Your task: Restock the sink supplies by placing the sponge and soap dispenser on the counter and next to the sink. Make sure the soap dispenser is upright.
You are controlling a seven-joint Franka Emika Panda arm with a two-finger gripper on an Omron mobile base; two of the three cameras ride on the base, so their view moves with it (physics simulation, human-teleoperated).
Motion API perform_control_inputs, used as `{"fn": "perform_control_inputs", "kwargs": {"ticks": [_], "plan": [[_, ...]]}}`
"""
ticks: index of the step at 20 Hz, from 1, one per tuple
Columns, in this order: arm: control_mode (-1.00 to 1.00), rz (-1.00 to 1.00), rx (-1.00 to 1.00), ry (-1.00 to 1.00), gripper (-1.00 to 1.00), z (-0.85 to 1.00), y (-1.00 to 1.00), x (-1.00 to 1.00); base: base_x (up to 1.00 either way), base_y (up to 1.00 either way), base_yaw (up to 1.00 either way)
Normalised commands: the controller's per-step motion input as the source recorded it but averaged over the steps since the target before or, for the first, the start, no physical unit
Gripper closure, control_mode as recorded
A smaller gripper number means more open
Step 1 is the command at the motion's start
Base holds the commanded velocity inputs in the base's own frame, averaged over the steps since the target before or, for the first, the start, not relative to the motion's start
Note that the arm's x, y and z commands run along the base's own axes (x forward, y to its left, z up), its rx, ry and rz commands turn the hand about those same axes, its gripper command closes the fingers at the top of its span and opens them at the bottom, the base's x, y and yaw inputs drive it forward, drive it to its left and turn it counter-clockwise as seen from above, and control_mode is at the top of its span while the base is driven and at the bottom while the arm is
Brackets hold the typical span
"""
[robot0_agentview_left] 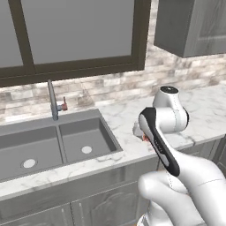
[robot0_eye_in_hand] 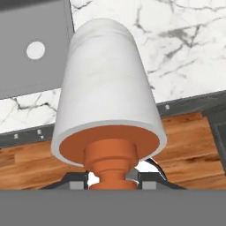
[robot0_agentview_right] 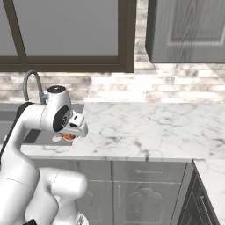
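Right of the sink (robot0_agentview_left: 66,143), over the counter's (robot0_agentview_right: 145,127) front edge, your gripper (robot0_eye_in_hand: 112,178) is clamped narrow on the orange neck of the soap dispenser (robot0_eye_in_hand: 108,97). In the hand view the dispenser's white body points away from the fingers, toward the marble; you cannot judge its tilt against the room from that view. Both sink basins hold nothing but their round drains. No label or writing can be read on the dispenser. The faucet (robot0_agentview_left: 54,100) with its red handle stands at the sink's back rim. From the right base view, bare marble runs from the dispenser (robot0_agentview_right: 66,137) away from the sink toward the corner, under the wall cabinet (robot0_agentview_right: 186,30). Wooden floor shows below the counter edge in the hand view.
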Motion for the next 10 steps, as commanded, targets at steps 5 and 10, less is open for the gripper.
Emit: {"fn": "perform_control_inputs", "kwargs": {"ticks": [5, 10], "plan": [[-1.00, 0.45, -0.02, 0.00, 1.00, 0.08, -0.10, 0.48, 0.00, 0.00, 0.00], [-1.00, 0.49, -0.21, -0.03, 1.00, 0.00, -0.21, 0.19, 0.00, 0.00, 0.00]]}}
